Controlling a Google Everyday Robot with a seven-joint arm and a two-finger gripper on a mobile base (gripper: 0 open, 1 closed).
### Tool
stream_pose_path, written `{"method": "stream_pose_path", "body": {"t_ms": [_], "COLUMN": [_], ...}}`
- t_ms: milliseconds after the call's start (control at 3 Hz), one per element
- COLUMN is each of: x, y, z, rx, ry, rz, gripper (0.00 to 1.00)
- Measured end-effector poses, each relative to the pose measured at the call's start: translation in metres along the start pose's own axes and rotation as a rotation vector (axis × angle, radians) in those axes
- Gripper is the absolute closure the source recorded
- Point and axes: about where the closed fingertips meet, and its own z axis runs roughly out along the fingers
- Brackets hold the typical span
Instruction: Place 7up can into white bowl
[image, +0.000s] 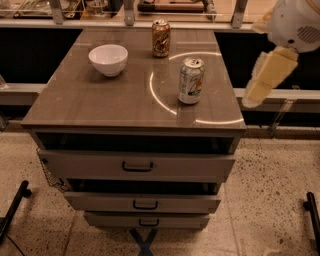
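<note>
The 7up can (191, 80) stands upright right of centre on the table (100, 107), well apart from the white bowl (108, 59) at upper left, and the gripper (269, 76) at the right edge, which is open and empty, might topple it coming in sideways or clip the brown can (160, 38) behind.

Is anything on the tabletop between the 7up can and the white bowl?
Nothing visible. Bare tabletop lies between 7up can and white bowl; the brown can stands behind that line. The end effector hangs beyond its right edge.
</note>
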Motion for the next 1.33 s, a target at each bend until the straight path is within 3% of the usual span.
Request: {"method": "stream_pose_path", "body": {"t_ms": [667,1000,1333], "x": [-0.043,-0.057,-0.057], "y": [-0.050,-0.070,-0.070], "z": [0.061,0.057,0.057], "rx": [0.131,0.208,0.208], "ry": [-0.164,-0.220,-0.220], "rz": [0.164,0.176,0.176], "gripper": [0.00,0.00,0.00]}}
